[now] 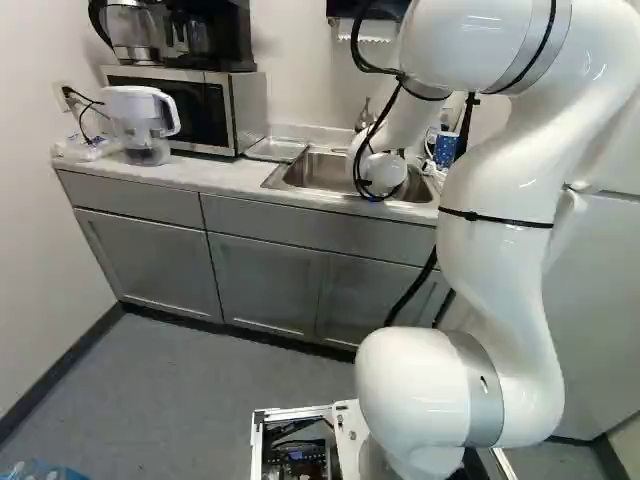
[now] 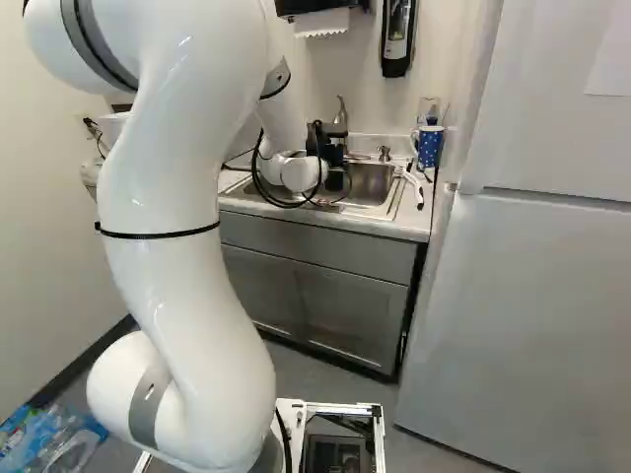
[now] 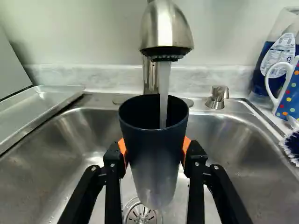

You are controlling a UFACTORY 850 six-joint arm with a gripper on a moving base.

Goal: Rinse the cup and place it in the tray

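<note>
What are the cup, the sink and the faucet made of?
The cup looks like smooth plastic or coated metal, dark and mostly matte; its look doesn't settle which. The sink seems to be brushed stainless steel, because it's grey with soft, smeary shine. The faucet looks like satin metal, silvery with a bright streak; its black mouth may be plastic or rubber.

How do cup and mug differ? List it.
The cup is plain, mostly dark, the mug blue with coloured dots. The cup shows no handle; the mug has a white one. The cup is in the gripper under running water, the mug stands beside the sink. Both are drinking vessels.
</note>
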